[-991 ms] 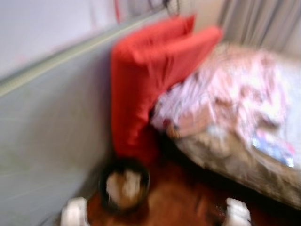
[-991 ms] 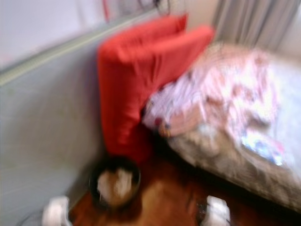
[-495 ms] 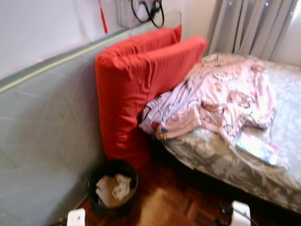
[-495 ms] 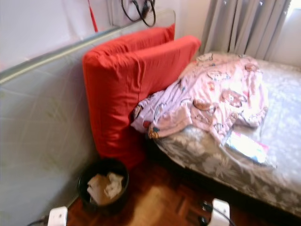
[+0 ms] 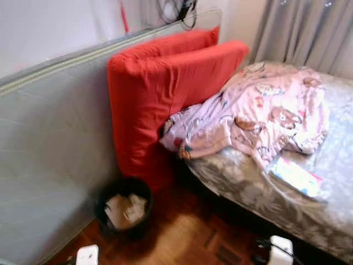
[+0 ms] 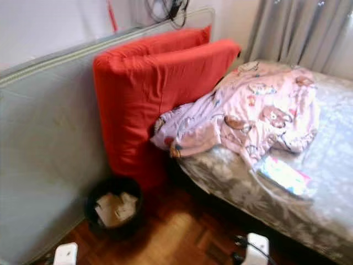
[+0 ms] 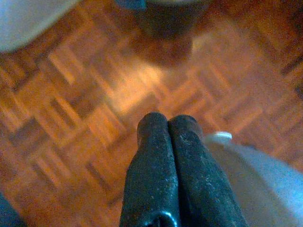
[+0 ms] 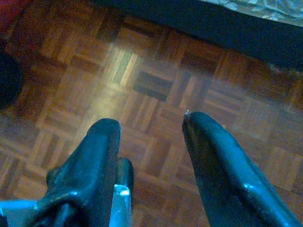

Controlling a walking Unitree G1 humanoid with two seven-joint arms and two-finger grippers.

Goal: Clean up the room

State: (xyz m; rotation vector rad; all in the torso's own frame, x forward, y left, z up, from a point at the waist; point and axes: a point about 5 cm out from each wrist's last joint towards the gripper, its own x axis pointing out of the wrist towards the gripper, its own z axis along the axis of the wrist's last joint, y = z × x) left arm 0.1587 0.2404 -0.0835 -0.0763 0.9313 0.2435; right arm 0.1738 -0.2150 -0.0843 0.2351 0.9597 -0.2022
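left eye view, looking down at a bed corner: pink patterned pyjamas [image 5: 259, 118] lie crumpled across the grey floral mattress [image 5: 248, 190], one edge hanging over the near side beside two red cushions [image 5: 160, 94] propped upright against a grey panel [image 5: 49, 143]. a small booklet or packet [image 5: 295, 176] lies flat on the mattress just beside the pyjamas, nearer me. on the parquet floor [image 5: 182, 237], a black bin [image 5: 124, 207] with crumpled paper in it stands at the foot of the nearer cushion, touching or almost touching it. both arms hang low and are moving; left gripper [image 7: 168, 124] has its fingers pressed together over bare floor, holding nothing, and right gripper [image 8: 151, 125] is spread wide, also with nothing in it. my read: i am at the approach step, nothing picked yet, so the task is barely begun. likeliest first target is the pyjamas, then the booklet. to do it well i would close in squarely on the bed edge until the mattress side is just before the knees, keep clear of the bin, and use the already spread right gripper to pinch a thick fold at the bunched middle, not the loose hanging edge. cloth will drape and drag, so lift high before turning. picture slightly soft; wait for it to settle.
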